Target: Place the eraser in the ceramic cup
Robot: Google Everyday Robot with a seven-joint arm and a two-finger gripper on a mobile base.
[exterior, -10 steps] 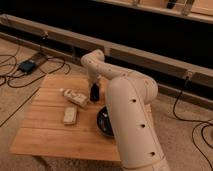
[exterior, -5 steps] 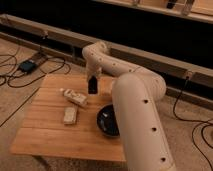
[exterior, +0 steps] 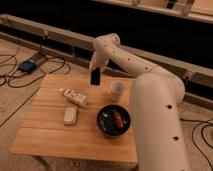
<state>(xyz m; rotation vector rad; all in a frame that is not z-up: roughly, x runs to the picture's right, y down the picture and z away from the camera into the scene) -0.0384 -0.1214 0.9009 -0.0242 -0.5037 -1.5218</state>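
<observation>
My gripper [exterior: 94,69] hangs from the white arm over the far middle of the wooden table [exterior: 50,135]. It is shut, its black fingers hanging upright below it, clear of the tabletop. The ceramic cup [exterior: 118,90], small and pale, stands upright on the table just right of the fingers and a little nearer to me. The fingers are beside the cup, not over its mouth.
A wide black bowl [exterior: 113,121] with something reddish in it sits in front of the cup. A white tube-like bottle [exterior: 74,96] lies left of centre, with a pale beige block [exterior: 70,115] in front of it. Cables lie on the floor at left.
The gripper has risen from the tabletop and shifted slightly right. The arm has swung aside, so the cup now shows.
</observation>
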